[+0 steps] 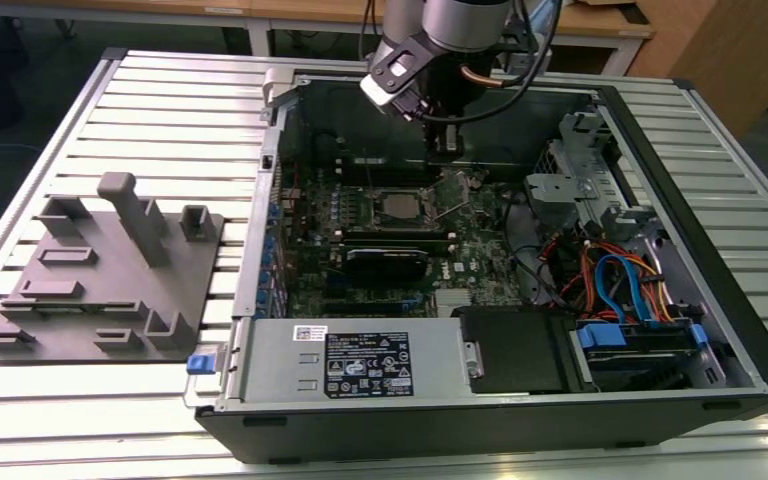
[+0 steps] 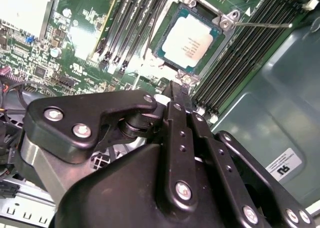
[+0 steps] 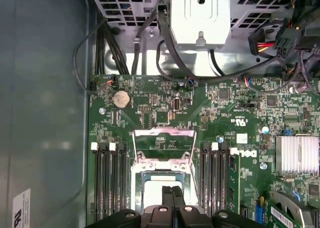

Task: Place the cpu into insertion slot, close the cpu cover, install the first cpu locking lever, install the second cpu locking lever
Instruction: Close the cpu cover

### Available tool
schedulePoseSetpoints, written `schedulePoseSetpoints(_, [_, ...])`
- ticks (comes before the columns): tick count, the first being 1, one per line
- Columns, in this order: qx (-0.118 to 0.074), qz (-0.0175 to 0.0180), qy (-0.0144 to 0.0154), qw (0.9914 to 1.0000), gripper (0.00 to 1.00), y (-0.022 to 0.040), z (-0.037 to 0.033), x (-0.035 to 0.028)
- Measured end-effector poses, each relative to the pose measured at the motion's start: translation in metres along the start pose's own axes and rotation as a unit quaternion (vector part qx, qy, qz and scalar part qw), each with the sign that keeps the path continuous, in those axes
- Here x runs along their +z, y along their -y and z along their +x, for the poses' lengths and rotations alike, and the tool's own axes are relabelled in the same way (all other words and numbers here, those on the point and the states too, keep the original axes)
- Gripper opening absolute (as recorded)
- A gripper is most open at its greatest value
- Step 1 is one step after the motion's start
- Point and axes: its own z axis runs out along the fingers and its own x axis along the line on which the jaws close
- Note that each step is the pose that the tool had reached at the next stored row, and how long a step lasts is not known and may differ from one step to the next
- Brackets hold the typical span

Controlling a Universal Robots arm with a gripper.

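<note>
Your cpu (image 2: pixel 187 41) lies in its socket, with the cpu cover (image 3: pixel 162 149) standing open beside it. The pincer (image 3: pixel 173 193), fingers together and empty, hovers just over the cpu. Descend off-line and you could scrape it or skew the cover.

- Work table (image 1: pixel 131 110): pale slatted metal top, evenly lit, no hard shadows noted.
- Wooden desks (image 1: pixel 304 12): light brown, standing behind the table.
- Wooden panel (image 1: pixel 738 50): rear, at the exterior view's right.
- Floor (image 1: pixel 24 125): dark grey.
</note>
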Motion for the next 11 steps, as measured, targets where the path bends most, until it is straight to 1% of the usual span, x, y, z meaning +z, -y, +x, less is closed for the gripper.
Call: schedulePoseSetpoints(11, [0.000, 0.0002, 0.0001, 1.00000, 0.10, -0.0121, 0.0001, 0.0010])
